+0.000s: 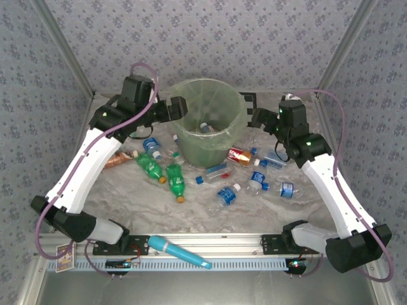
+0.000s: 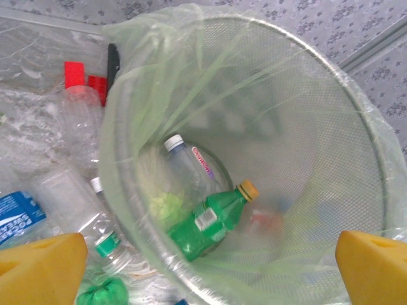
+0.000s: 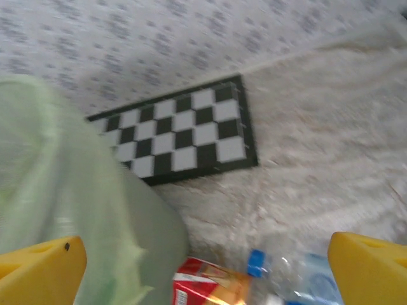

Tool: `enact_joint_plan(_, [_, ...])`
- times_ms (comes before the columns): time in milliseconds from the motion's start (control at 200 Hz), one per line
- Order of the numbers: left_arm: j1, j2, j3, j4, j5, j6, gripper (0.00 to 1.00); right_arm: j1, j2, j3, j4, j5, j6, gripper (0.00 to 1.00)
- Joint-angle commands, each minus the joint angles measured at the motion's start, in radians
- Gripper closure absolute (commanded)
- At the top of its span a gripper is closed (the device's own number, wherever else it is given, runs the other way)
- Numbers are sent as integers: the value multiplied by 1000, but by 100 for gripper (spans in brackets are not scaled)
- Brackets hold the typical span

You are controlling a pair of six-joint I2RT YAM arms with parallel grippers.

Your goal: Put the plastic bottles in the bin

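**Bin** (image 1: 219, 143): one. Round, pale green and translucent, lined with a thin bag. It stands on the desk (image 1: 210, 213) at upper centre of the top view. The desk is covered with a crinkled clear sheet.

**Bottles inside the bin (left wrist view):** two can be made out.
- One green bottle with an orange cap (image 2: 210, 222) lies on the bottom.
- One clear bottle with a white cap (image 2: 191, 166) lies just beside it, higher in the frame.
- A reddish blur to their right cannot be identified.

**Bottles and can on the desk (top view):**
- Green bottles (image 1: 151, 166): two, lying side by side lower left of the bin.
- Red can (image 1: 240, 155): one, just beside the bin's lower right wall.
- Brownish bottle (image 1: 116, 159): one, at centre left, partly under the left arm.
- Blue-labelled clear bottles (image 1: 227, 194): at least five. One is left of the bin and the others are scattered to its lower right.

**Left jaws:** at the bin's upper left rim, looking down into its mouth. The yellow pads (image 2: 41, 267) sit at the bottom corners of the wrist view, spread fully apart and holding nothing.

**Right jaws:** near the bin's upper right. The pads (image 3: 38, 267) are equally wide apart and empty.

**Teal stick** (image 1: 179, 251): one, at lower centre, on the front rail.

**Checkerboard** (image 3: 184, 133): one, lying flat behind the bin.
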Motion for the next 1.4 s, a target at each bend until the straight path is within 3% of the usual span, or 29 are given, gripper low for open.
enact_joint_plan(0, [19,-49,-70,22,-20,-8,0,-73,-35,-57,-185,1,179,1])
enact_joint_plan(290, [47,-125,-196,65,-27,-20,0,-221,-97,-211,-389,-105,405,1])
enact_joint_plan(605, [67,-198,-324,138,-27,-39,0,-320,-100,-346,-469,-273,494,0])
enact_joint_plan(795, [82,-250,-396,148,-34,-67,0,-394,-98,-448,-388,-375,553,7])
enact_joint_plan(1394, [98,-267,-370,85,-51,-60,0,-444,110,-576,-125,-421,560,15])
